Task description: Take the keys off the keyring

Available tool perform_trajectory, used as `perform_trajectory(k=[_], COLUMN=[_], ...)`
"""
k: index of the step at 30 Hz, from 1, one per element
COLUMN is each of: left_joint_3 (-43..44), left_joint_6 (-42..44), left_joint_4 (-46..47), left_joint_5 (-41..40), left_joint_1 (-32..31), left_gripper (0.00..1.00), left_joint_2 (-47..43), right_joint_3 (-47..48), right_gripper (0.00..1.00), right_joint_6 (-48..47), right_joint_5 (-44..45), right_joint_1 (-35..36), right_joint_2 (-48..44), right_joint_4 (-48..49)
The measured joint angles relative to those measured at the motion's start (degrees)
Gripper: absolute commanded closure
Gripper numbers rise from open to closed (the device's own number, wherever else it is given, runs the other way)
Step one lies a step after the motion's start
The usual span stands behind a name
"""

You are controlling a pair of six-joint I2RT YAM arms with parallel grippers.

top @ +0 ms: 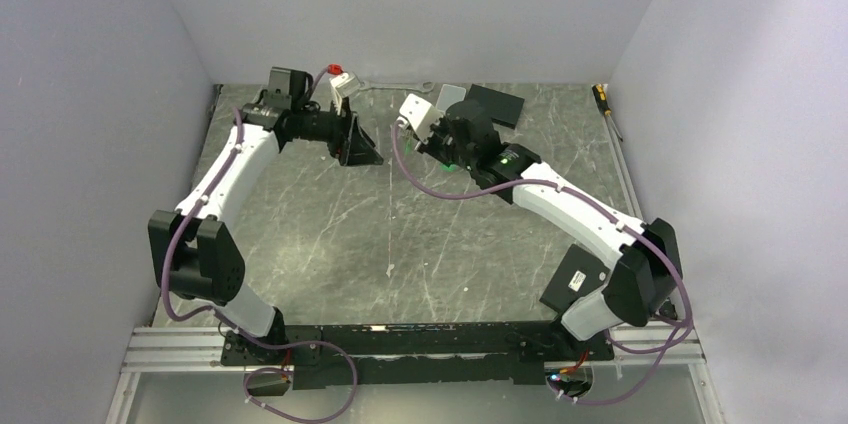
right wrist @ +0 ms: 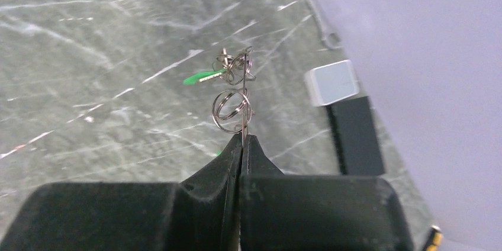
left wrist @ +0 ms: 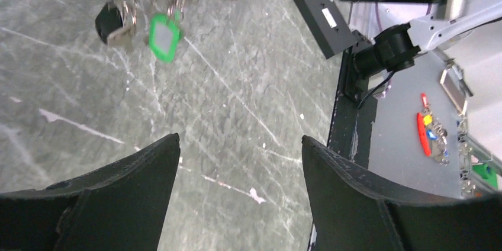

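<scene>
Your right gripper [right wrist: 241, 141] is pinched tight on the keyring [right wrist: 232, 109], holding it above the table [right wrist: 89, 85]; the keys [left wrist: 164, 36] hang from it, none off yet; your left gripper [left wrist: 240, 140] gapes wide, empty, facing them; every removal remains.

The keyring [right wrist: 243, 112] is shiny metal, the green key head [left wrist: 164, 36] glossy plastic, the table [top: 330, 234] scuffed and matt
</scene>
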Motion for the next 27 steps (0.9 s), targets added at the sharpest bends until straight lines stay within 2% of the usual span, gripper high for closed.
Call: perform_trajectory(k=[4,10,14,18,20,27], left_joint_3=[-5.09,-8.63,-14.78,-23.52,-25.14,-26.18], left_joint_6=[-5.03,-12.61,-21.59,-34.60,-37.79,-41.00], left_joint_4=[8.61,24.50,43.12,69.66,77.02,90.07], left_joint_5=[2.56,5.84,7.50,7.76,7.65,7.65], left_joint_1=[-0.11,-0.07,-0.07,-0.07,-0.07,-0.07], left_gripper=[0.23,0.24,0.22,0.23,0.24,0.26], left_joint_2=[0.76,1.49,1.68,4.44,5.95,6.60], right_joint_3=[2.21,2.12,2.25,3.43,3.87,4.85], right_gripper=[1.00,1.00,1.00,1.00,1.00,1.00], right_joint_6=[-3.78,-11.43,-14.32,-15.58,-15.98,-16.87], right_joint_5=[6.23,17.79,22.27,25.18,26.16,27.87], right_joint_1=[1.84,8.74,11.17,12.07,12.46,14.27], right_joint_2=[-0.87,-1.07,-0.90,0.26,0.85,2.12], right_joint_4=[-0.11,1.38,2.73,2.84,2.86,2.84])
